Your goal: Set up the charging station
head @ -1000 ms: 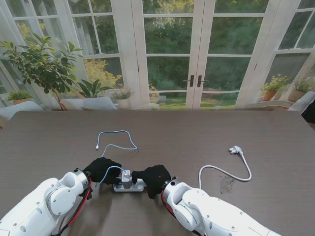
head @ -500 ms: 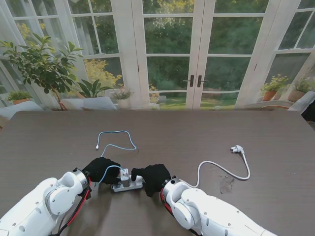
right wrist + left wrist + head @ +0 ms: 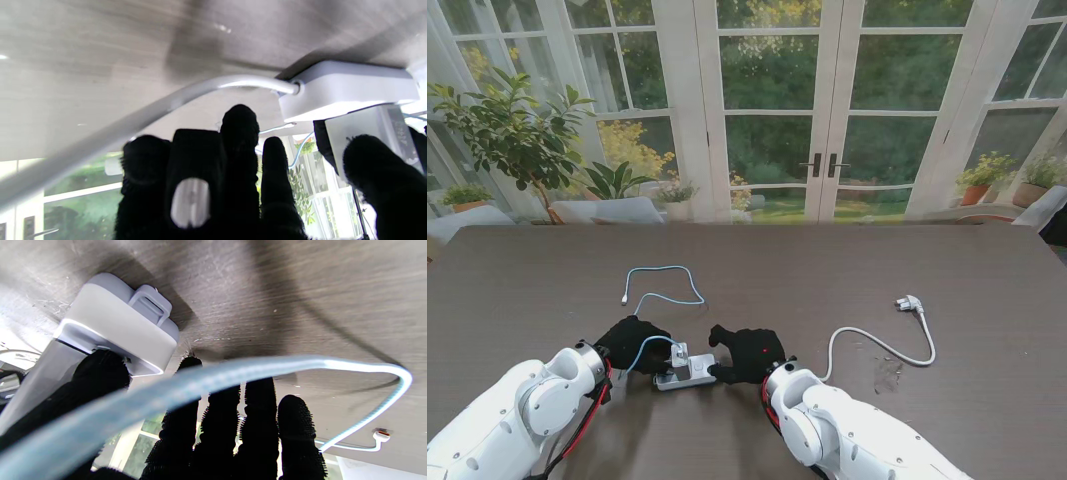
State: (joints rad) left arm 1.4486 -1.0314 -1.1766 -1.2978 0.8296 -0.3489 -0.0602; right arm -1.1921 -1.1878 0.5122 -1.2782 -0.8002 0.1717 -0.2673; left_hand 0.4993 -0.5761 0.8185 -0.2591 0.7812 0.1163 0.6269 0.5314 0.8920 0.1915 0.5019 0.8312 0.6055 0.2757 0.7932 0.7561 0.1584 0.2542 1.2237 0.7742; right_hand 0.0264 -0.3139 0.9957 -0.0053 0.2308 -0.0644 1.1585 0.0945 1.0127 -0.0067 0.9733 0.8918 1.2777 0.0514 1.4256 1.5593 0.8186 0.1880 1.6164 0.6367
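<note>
A white power strip (image 3: pixel 697 376) lies on the dark table (image 3: pixel 827 270) close to me, also seen in the left wrist view (image 3: pixel 116 323) and the right wrist view (image 3: pixel 347 90). A grey charger (image 3: pixel 681 357) stands plugged into it. My left hand (image 3: pixel 632 343) is opening beside the charger (image 3: pixel 367 140). The charger's light blue cable (image 3: pixel 667 298) arcs over that hand (image 3: pixel 267 366) and ends in a loose connector (image 3: pixel 625 299). My right hand (image 3: pixel 747 352) is open, fingers spread over the strip's cord end. The strip's white cord (image 3: pixel 877 347) runs right to its plug (image 3: pixel 909 303).
A scuffed patch (image 3: pixel 887 375) marks the table by the cord's bend. Glass doors and potted plants (image 3: pixel 507 130) stand beyond the table's far edge.
My right hand has let go of the strip, moved a little farther from me and spread its fingers. The strip slid slightly left, dragging the cord. The left hand stayed put.
</note>
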